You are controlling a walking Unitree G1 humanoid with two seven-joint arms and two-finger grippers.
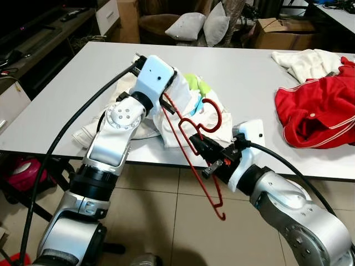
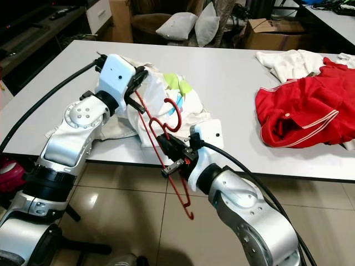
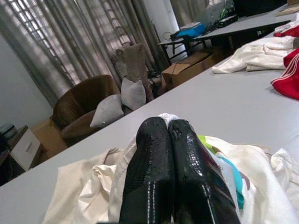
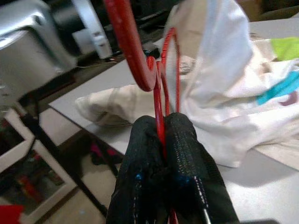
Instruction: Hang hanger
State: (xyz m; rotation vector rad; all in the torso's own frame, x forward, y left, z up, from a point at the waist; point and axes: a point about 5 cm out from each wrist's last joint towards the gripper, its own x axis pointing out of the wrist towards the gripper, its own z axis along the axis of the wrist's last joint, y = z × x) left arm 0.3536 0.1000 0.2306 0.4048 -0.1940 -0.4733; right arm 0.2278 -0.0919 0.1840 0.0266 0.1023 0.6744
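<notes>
Left eye view: the red hanger [image 1: 191,145] is clamped near its neck by the right gripper [image 1: 201,145], its hook just beyond the fingers and its lower frame dangling below the surface [image 1: 66,88] edge. The left gripper [image 1: 166,100] is closed on the white garment [image 1: 186,113], lifted just beside the hook. The step in hand is judged to be the dressing of the hanger; next, a hanger arm must be threaded into the garment's opening.

Right wrist view: the fingers [image 4: 187,154] are shown pinched shut on the thin red wire, a contact unclear from the head.

Left wrist view: closed fingers [image 3: 149,172] are seen with white cloth between and beyond them.
</notes>
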